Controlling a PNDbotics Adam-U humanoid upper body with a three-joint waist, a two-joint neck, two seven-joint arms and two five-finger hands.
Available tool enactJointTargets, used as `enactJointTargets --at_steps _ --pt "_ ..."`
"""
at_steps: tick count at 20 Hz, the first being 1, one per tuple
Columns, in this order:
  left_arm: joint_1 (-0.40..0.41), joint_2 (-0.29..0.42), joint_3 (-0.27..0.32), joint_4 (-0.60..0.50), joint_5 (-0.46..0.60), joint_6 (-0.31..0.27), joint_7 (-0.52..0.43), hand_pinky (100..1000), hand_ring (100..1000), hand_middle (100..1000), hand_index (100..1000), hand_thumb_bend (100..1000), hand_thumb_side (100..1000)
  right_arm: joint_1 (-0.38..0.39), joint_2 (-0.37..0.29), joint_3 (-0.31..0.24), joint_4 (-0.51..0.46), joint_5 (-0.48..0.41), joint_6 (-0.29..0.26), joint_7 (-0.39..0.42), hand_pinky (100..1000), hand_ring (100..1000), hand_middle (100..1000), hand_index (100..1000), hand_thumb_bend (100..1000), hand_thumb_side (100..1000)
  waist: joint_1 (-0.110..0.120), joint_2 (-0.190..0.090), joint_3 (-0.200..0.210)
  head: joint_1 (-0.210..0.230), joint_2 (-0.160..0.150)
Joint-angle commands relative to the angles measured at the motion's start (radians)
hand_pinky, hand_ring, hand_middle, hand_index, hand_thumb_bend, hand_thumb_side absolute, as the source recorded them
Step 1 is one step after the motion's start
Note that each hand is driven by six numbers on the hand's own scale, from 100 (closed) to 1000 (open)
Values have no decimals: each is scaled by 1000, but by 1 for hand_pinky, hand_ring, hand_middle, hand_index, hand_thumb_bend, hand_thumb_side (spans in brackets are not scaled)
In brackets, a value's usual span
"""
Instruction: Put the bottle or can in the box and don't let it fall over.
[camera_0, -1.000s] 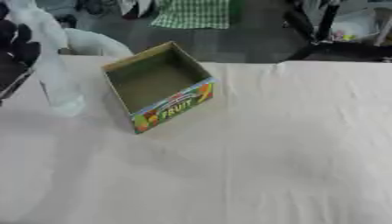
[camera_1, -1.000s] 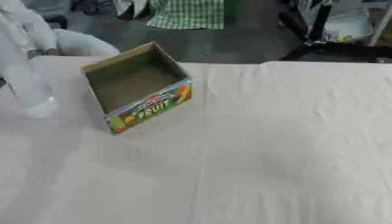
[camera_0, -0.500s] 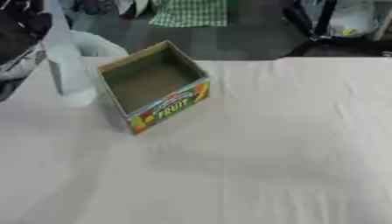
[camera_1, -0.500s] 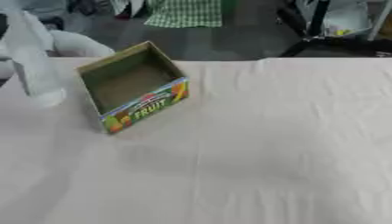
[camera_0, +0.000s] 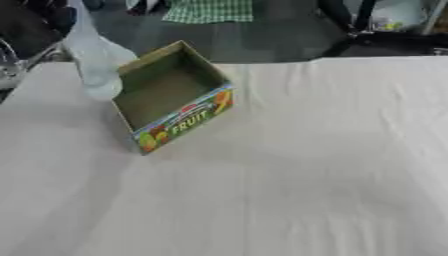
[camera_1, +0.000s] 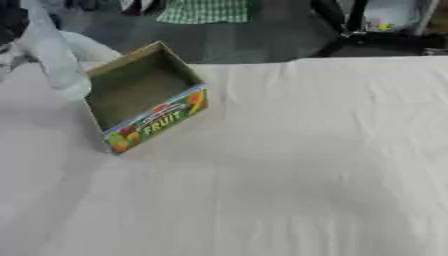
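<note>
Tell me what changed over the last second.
The left hand has lifted the clear bottle up off the table and carried it toward the box; its base now hangs beside the box's left wall, not yet inside. The box is as empty as before and sits on the same part of the table; its slight shift in the picture looks like head movement. The right hand is out of view.

Box (camera_0: 171, 95): on the table (camera_0: 306, 175), left of centre, toward the far edge.
Bottle (camera_0: 92, 60): just left of the box, outside it.
Left hand (camera_0: 31, 27): upper left corner, at the bottle's top.
</note>
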Motion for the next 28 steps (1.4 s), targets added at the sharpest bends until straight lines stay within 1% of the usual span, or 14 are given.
enactJointTargets --at_steps 1,6,7,8,9,14,15,20,23,27,28 --pt "-43 9 0 39 -1 0 -23 100 303 229 811 253 1000 -18 -25 -3 -24 3 0 9 869 978 1000 1000 100 697 3 -4 -13 24 -22" --pt "-80 0 -9 115 -10 -4 -46 100 287 227 809 256 1000 -31 -24 -3 -27 4 3 12 870 979 1000 1000 100 711 14 15 -42 44 -38" --pt "-87 -2 -12 131 -13 -3 -48 100 283 228 806 259 1000 -34 -24 -3 -28 4 3 12 870 979 1000 1000 100 702 16 19 -47 47 -39" --pt "-93 -4 -15 145 -17 -1 -52 100 287 229 799 257 1000 -37 -24 -3 -29 4 4 13 870 979 1000 1000 100 703 18 22 -52 50 -39" --pt "-94 -7 -19 152 -21 0 -59 100 300 235 773 253 1000 -40 -24 -2 -29 4 5 14 870 979 1000 1000 100 705 20 25 -56 53 -39" --pt "-82 -17 -26 180 -32 4 -87 100 254 225 767 250 1000 -53 -22 1 -32 4 10 18 870 980 1000 1000 100 707 29 37 -78 63 -47" --pt "-79 -20 -27 187 -31 3 -90 100 232 221 769 252 1000 -54 -22 1 -32 4 9 19 870 980 1000 1000 100 707 29 39 -81 64 -49" --pt "-71 -35 -31 211 -29 4 -105 100 200 218 785 262 1000 -54 -22 0 -31 4 8 19 870 980 1000 1000 100 710 30 44 -85 64 -52" --pt "-63 -41 -33 222 -29 6 -110 100 164 213 789 266 1000 -54 -23 -1 -31 4 7 20 870 980 1000 1000 100 707 29 44 -84 63 -53" --pt "-47 -51 -38 239 -25 28 -96 100 100 210 807 271 1000 -51 -22 -1 -31 2 7 19 870 980 1000 1000 100 704 25 40 -80 60 -50" --pt "-41 -53 -39 243 -24 35 -92 100 100 209 811 273 1000 -51 -22 -1 -31 2 7 18 870 980 1000 1000 100 703 24 39 -78 59 -48"
